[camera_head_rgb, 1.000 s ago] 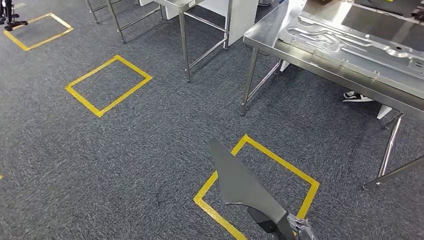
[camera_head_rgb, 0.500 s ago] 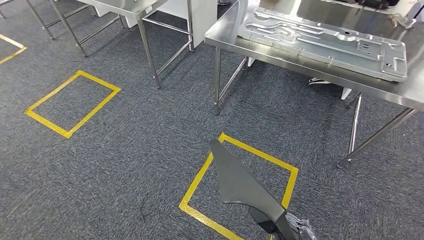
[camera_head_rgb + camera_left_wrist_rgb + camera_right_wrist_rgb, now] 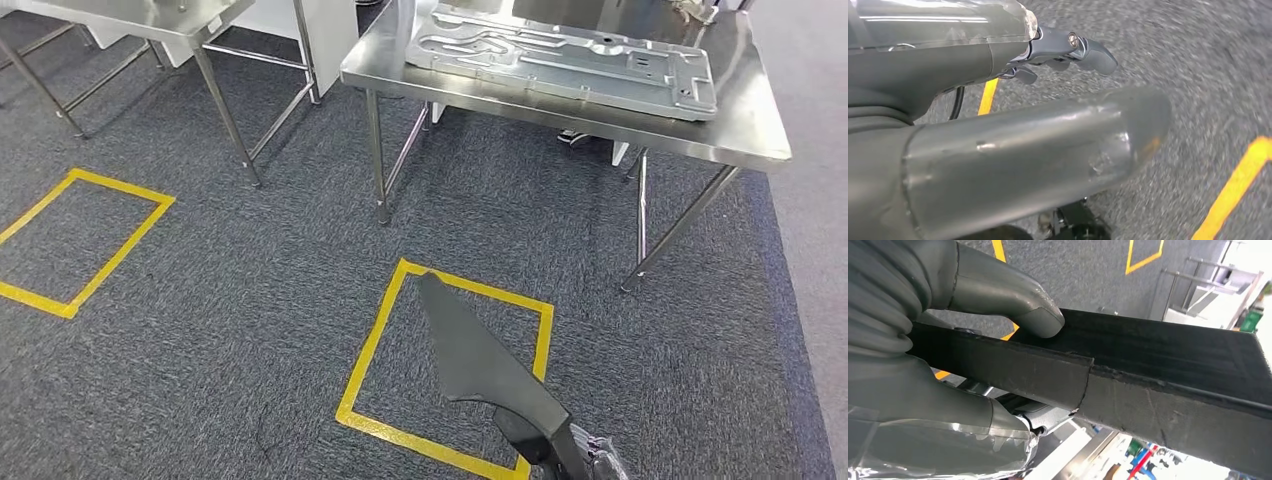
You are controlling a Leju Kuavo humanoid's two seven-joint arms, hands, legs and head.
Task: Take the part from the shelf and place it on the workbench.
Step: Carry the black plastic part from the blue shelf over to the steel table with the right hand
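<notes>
Head view looks down on grey carpet, where the right hand (image 3: 590, 462) shows at the bottom edge, holding a dark, flat, pointed part (image 3: 470, 350) that juts forward and up over a yellow tape square (image 3: 375, 330) on the floor. Right wrist view shows the same hand (image 3: 923, 355) close up: its thick grey thumb presses on the top face of the black part (image 3: 1148, 375) and the fingers (image 3: 1013, 412) wrap beneath it, so the hand is clamped on the part, which is held in the air and well apart from the steel surface (image 3: 745, 130). That surface stands ahead, beyond the tape square, and carries a large stamped metal panel (image 3: 565, 60) lying flat and reaching nearly to its far right corner. A second steel table (image 3: 175, 18) stands off to the left, and another yellow tape square (image 3: 120, 245) marks the carpet on the left side. Left wrist view shows the left hand (image 3: 998, 115) hanging over the carpet with nothing in it, its dark fingers (image 3: 1083, 47) stretched out and apart from the thumb.
</notes>
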